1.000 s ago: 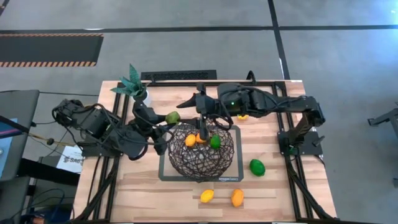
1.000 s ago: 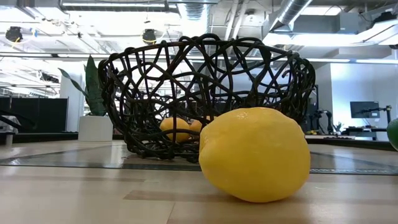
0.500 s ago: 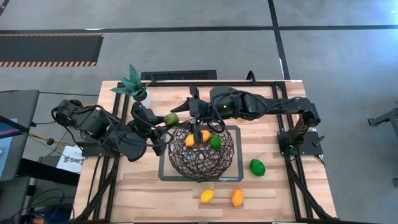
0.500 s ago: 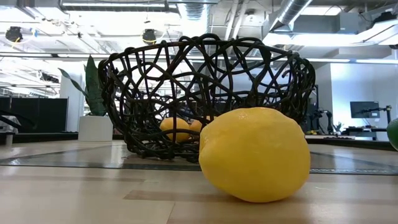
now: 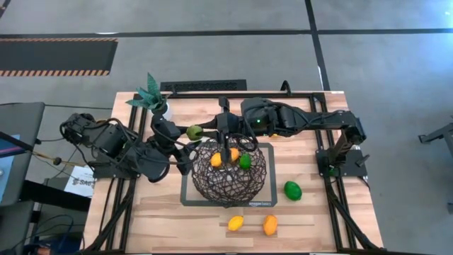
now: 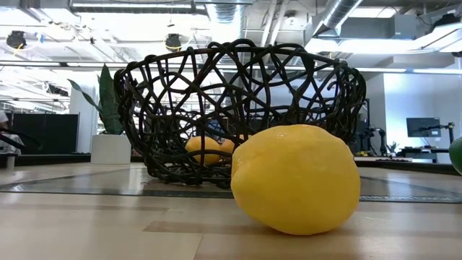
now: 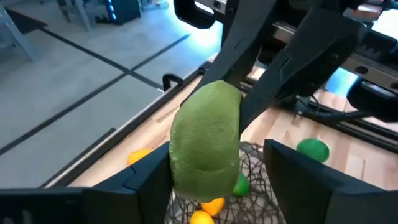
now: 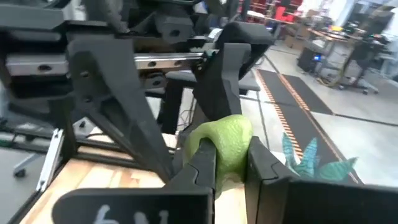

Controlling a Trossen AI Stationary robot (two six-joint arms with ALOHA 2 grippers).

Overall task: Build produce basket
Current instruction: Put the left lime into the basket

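Observation:
The dark wire basket (image 5: 230,173) sits on a grey-framed mat and holds two orange fruits (image 5: 216,160) and a green one (image 5: 245,161). A green fruit (image 5: 194,132) hangs in the air beyond the basket's far left rim. My right gripper (image 8: 231,155) is shut on it. My left gripper (image 7: 217,180) is open, with one finger on either side of the same fruit (image 7: 206,140). I cannot tell whether they touch it. On the table lie a green fruit (image 5: 292,190), a yellow one (image 5: 236,223) and an orange one (image 5: 270,224). My right gripper pinches the green fruit's end (image 8: 225,148) between its two fingers. It reaches in roughly level from the table's right. The fruit is lifted clear of the table and the basket.
A teal-leaved plant in a white pot (image 5: 152,97) stands at the far left corner, close behind my left arm. The yellow fruit (image 6: 296,179) fills the front of the low view, before the basket (image 6: 238,108). Bare wood lies at the near left.
My right gripper has closed on the green fruit at my left gripper. The fruit has stayed almost where it was, clear of the table.

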